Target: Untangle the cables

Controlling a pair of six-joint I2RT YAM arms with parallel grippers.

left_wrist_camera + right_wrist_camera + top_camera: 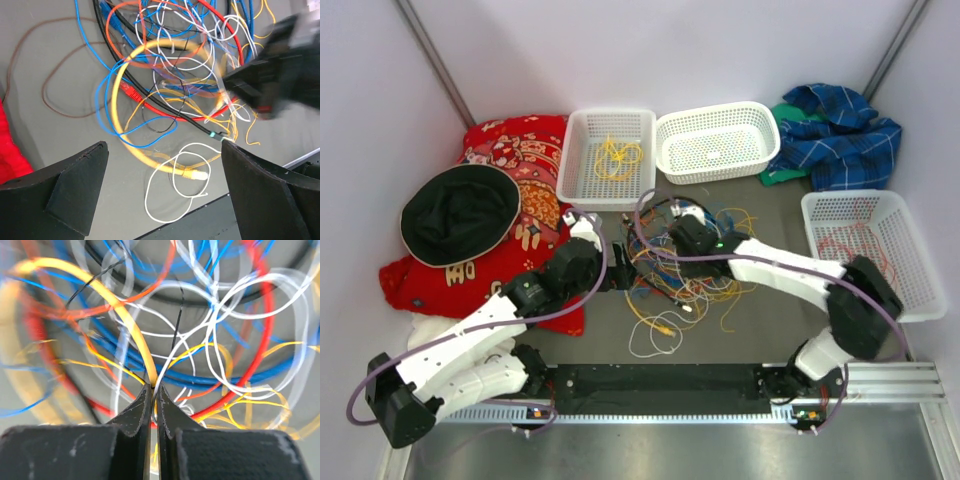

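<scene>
**A:** From above, where is the work?

**B:** The cables (685, 285) lie in one knot mid-table, between my arms. My right gripper (672, 248) is down in its far part. My left gripper (618, 272) sits just left of it.

**A:** And the left wrist?

**B:** My left fingers (75, 190) stand wide apart, holding nothing, above the pile. A thick yellow cable (120, 100) makes a big loop there, with its plug end lying free on the near side. My right gripper meets that loop on its right.

**A:** The right wrist?

**B:** The jaws are pressed together, pinching that yellow cable at the tips. A white strand runs just beside them, and I cannot tell if it is caught too.

**A:** So which step is this?

**B:** The grip is made, but the cable is not yet drawn out. Next, I judge, comes a quick move of my right gripper, which then lets go as my left closes. Blue and orange strands cross the loop and may drag. The white basket (575, 150) at far left holds a yellow cable, so that is likely where this one goes.
</scene>
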